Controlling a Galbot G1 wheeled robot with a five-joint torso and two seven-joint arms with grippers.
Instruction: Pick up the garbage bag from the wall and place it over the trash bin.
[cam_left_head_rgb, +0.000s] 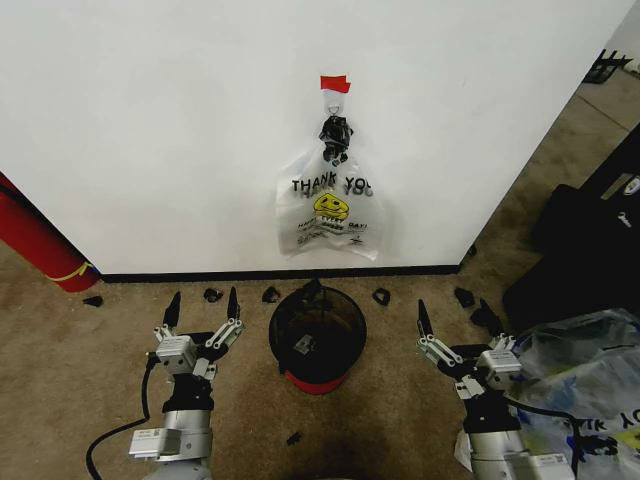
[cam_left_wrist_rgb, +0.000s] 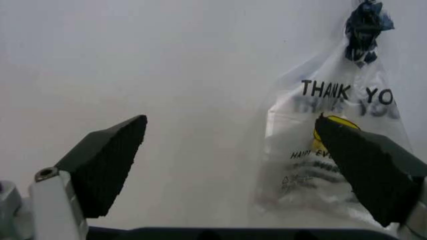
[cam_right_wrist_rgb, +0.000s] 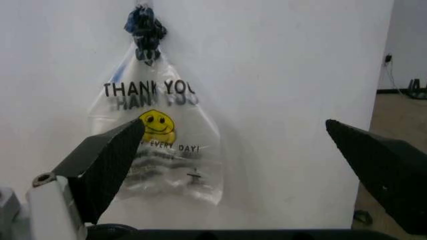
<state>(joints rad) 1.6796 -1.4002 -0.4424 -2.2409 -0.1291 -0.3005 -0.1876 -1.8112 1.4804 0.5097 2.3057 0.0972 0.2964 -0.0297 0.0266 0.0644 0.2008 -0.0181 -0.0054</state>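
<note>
Hanging on the wall (cam_left_head_rgb: 150, 130) at 12 o'clock from the trash bin (cam_left_head_rgb: 317, 335), a smiley bag (cam_left_head_rgb: 328, 212); left gripper (cam_left_head_rgb: 202, 308) and right gripper (cam_left_head_rgb: 452, 323) flank the bin, jaws wide

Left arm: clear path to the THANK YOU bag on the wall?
Probably yes. The left gripper is open, raised about level with the bag; the THANK YOU bag hangs above the bin, with bare wall between.
</note>
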